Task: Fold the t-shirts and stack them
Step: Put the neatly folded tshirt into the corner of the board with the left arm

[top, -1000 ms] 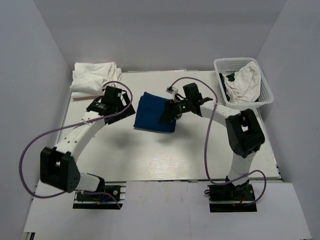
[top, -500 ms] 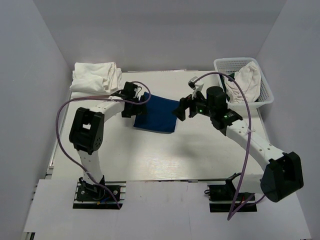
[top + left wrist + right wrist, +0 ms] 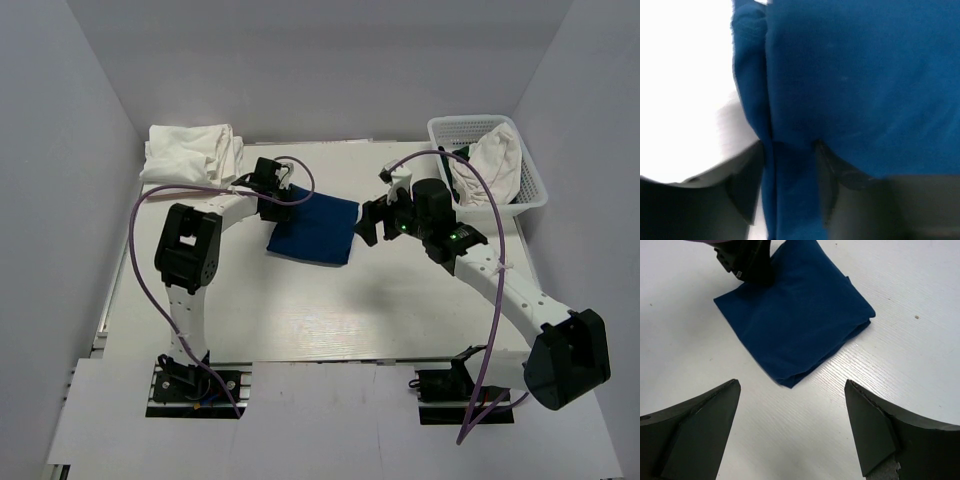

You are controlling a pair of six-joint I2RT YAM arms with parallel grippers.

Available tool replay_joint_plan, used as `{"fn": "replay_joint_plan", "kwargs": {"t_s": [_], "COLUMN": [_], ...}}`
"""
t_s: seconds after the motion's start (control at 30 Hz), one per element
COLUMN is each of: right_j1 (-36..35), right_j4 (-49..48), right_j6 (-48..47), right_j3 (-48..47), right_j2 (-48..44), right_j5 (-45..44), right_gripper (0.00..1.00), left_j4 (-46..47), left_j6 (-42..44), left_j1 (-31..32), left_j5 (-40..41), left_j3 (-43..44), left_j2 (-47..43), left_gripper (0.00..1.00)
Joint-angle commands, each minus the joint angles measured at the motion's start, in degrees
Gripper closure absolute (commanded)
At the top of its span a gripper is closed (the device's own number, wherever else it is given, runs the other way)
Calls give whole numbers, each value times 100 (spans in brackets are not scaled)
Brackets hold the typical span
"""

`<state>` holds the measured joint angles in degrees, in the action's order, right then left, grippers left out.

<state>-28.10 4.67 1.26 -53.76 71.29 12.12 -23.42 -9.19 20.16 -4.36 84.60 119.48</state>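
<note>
A folded navy t-shirt (image 3: pixel 318 230) lies flat on the table, a little behind its middle. My left gripper (image 3: pixel 275 197) sits on the shirt's left edge. In the left wrist view blue cloth (image 3: pixel 850 85) fills the gap between the fingers (image 3: pixel 746 192) of the left gripper (image 3: pixel 790 192), which press on a fold of it. My right gripper (image 3: pixel 368 222) hovers just right of the shirt, open and holding nothing. The right wrist view looks down on the t-shirt (image 3: pixel 795 320) beyond the right gripper (image 3: pixel 792 432). White t-shirts (image 3: pixel 190 155) lie piled at the back left.
A white lattice basket (image 3: pixel 530 178) stands at the back right with white cloth (image 3: pixel 490 158) bunched in it. Grey walls close in on both sides. The left arm's purple cable (image 3: pixel 140 270) loops out over the table's left edge.
The left gripper came in from the left onto the shirt's left edge and closed on the cloth. The right gripper drew back from over the shirt to its right side, still open.
</note>
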Motion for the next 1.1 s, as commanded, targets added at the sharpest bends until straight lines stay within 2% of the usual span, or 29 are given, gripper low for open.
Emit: {"fn": "replay_joint_plan", "kwargs": {"t_s": [0.0, 0.03, 0.07, 0.1, 0.17, 0.53, 0.9, 1.07], "right_j1": [15, 15, 23, 15, 24, 32, 15, 32], "right_j4": [-27, -45, -36, -62, -106, -115, -158, 7], "right_j6": [-99, -82, -90, -99, -99, -249, -267, -240], "right_j3": [-12, -3, -3, 6, 128, 287, 331, 85], "right_j2": [-54, -53, -88, -89, -158, -229, -352, -168], "right_j5": [-201, -210, -210, -236, -324, -649, -1106, -1001], "right_gripper": [10, 10, 10, 10, 10, 10, 10, 10], "left_j4": [13, 13, -39, -40, -40, -40, -900, -1209], "left_j6": [154, 154, 154, 85, 84, 1217, 2052, 2439], "left_j1": [14, 14, 14, -90, -152, -205, -584, -987], "left_j5": [-626, -706, -785, -1047, -1155, 127, 849, 990], "left_j3": [-136, -58, -5, -5, -5, 619, 2148, 3263], "left_j2": [338, 409, 479, 480, 401, -1022, -752, -304], "left_gripper": [59, 69, 96, 100, 100, 100, 100, 100]}}
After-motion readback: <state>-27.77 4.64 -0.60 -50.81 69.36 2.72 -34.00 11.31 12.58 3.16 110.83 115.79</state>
